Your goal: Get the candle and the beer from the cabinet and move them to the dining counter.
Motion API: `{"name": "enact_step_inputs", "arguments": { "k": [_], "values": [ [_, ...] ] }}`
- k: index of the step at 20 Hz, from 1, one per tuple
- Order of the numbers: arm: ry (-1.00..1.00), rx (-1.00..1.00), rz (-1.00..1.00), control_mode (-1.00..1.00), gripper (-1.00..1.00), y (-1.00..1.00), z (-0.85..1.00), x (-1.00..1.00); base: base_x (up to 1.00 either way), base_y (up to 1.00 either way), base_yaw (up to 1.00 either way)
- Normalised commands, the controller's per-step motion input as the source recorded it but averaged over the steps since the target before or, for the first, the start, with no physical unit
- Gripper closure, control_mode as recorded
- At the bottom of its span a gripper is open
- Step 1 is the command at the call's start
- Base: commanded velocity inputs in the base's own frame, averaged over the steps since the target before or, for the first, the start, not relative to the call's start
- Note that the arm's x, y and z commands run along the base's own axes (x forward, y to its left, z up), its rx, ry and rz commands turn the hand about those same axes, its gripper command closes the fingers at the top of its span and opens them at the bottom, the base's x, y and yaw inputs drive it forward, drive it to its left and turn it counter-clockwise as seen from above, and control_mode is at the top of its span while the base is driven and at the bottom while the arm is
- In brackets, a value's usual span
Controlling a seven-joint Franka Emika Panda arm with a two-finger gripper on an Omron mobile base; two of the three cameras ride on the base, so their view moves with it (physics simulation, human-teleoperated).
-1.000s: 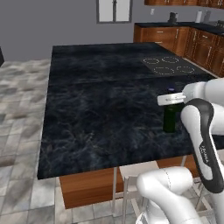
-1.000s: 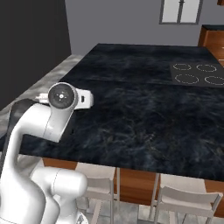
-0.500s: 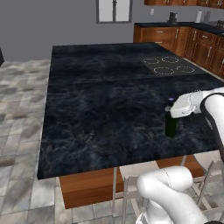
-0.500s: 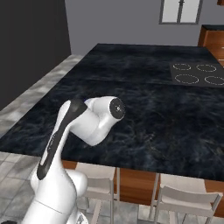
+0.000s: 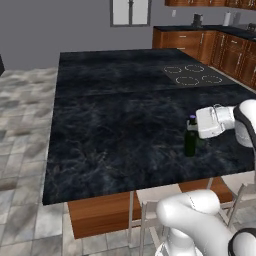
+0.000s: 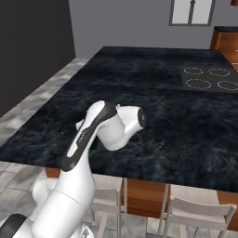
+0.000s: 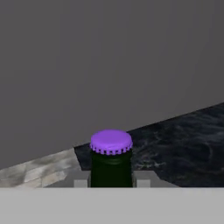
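**Beer held upright above tabletop**

Gripper (image 7: 111, 183) pinches the beer (image 5: 190, 142) at its neck; fingers (image 7: 80, 180) flank it. Beer hangs upright above the tabletop. Cooktop (image 5: 192, 75) sits well beyond.

Dining counter (image 5: 110, 115): we find broad bare marble left of the beer (image 5: 190, 140).
In gripper: beer upright near front edge.
Cooktop (image 5: 192, 74): flush, far corner.

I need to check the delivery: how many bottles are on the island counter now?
0. The beer hangs above the counter near its front right edge, with the gripper around its neck.
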Motion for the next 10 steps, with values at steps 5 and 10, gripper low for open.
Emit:
{"name": "enact_step_inputs", "arguments": {
  "k": [5, 10],
  "values": [
    [0.00, 0.08, 0.10, -1.00, 1.00, 0.34, -0.01, 0.25, 0.00, 0.00, 0.00],
    [0.00, 0.02, 0.04, -1.00, 1.00, 0.44, -0.10, 0.41, 0.00, 0.00, 0.00]
  ]
}}
